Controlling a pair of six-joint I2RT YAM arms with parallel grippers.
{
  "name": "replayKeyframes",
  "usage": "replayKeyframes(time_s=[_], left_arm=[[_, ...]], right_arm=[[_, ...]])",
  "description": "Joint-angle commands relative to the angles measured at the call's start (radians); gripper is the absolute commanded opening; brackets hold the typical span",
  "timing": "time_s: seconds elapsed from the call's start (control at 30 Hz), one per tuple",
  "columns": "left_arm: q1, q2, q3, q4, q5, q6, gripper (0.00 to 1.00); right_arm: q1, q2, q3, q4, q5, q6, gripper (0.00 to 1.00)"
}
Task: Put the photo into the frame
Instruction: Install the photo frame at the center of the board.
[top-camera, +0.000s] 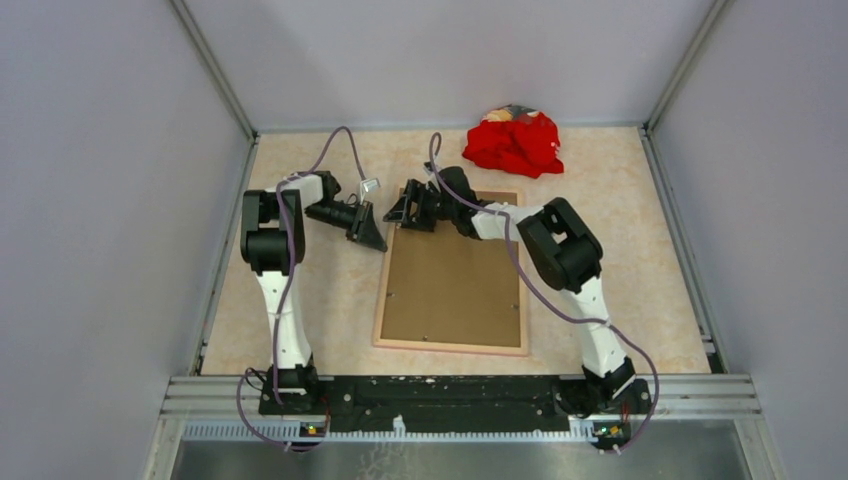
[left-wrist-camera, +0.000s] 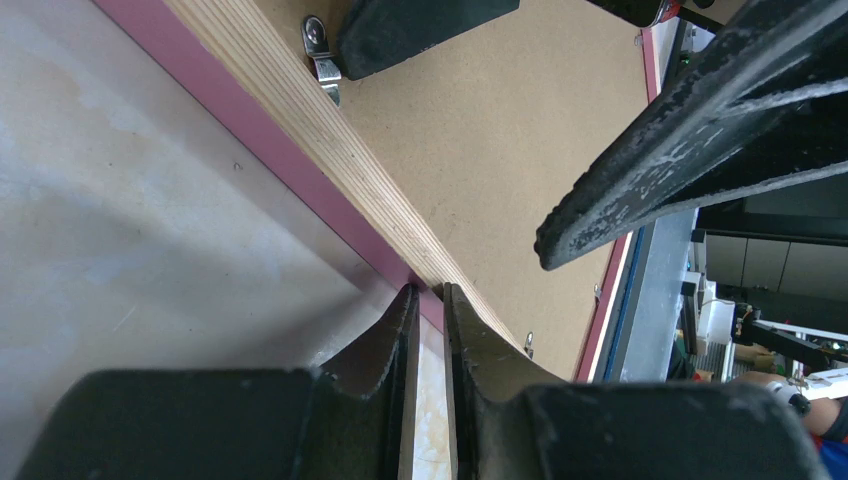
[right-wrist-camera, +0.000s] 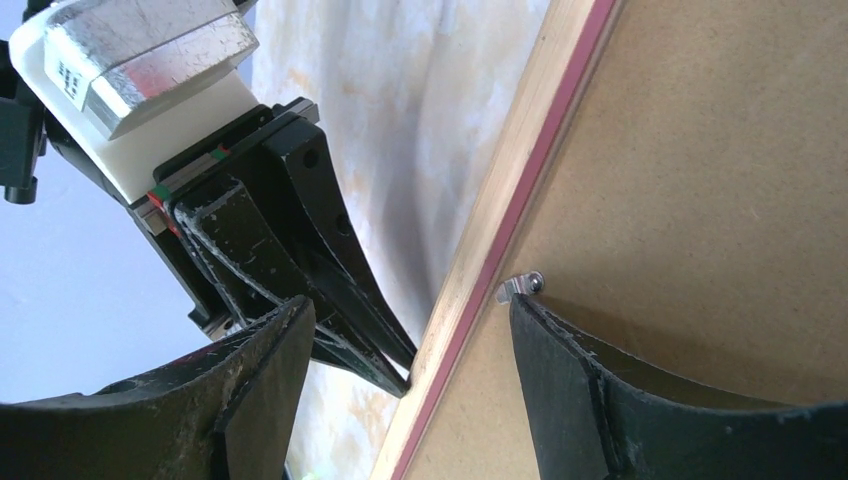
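The frame (top-camera: 450, 347) lies face down with the brown backing board (top-camera: 455, 285) seated in it. I see no photo, so it is either underneath or not yet loaded. At the frame's far left corner, the fingers of my left gripper (left-wrist-camera: 430, 292) nearly meet on its edge, grip unclear, and those of the right gripper (right-wrist-camera: 408, 305) straddle its side, spread wide.

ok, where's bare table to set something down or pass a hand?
Best: beige marbled tabletop between the right arm and right wall, nearer than the red cloth heap. Narrow strip between left arm and the face-down tan wooden picture frame. Crowded: frame's far-left corner, where left gripper and right gripper meet.
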Motion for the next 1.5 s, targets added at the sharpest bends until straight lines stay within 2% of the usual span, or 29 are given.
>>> replayKeyframes(time_s=[0.0, 0.9, 1.0, 1.13, 1.3, 1.47], left_arm=[[-0.013, 0.001, -0.021, 0.007, 0.013, 0.023, 0.19], [-0.014, -0.02, -0.047, 0.01, 0.008, 0.035, 0.19], [-0.013, -0.027, -0.051, 0.004, 0.01, 0.036, 0.2], [-0.007, -0.058, -0.03, -0.04, -0.022, 0.066, 0.25], [0.002, -0.131, -0.019, -0.08, -0.122, 0.117, 0.29], [-0.009, -0.221, -0.14, -0.009, -0.271, 0.132, 0.3]], right_arm=[[0.014, 0.044, 0.041, -0.019, 0.026, 0.011, 0.72], [0.031, 0.059, 0.067, -0.007, 0.057, 0.049, 0.7], [0.03, 0.033, 0.076, -0.03, 0.047, 0.039, 0.73], [-0.001, -0.112, 0.009, -0.036, 0.043, 0.011, 0.81], [-0.094, -0.391, -0.184, -0.13, 0.094, -0.068, 0.89], [-0.253, -0.678, -0.432, -0.354, 0.285, -0.166, 0.95]])
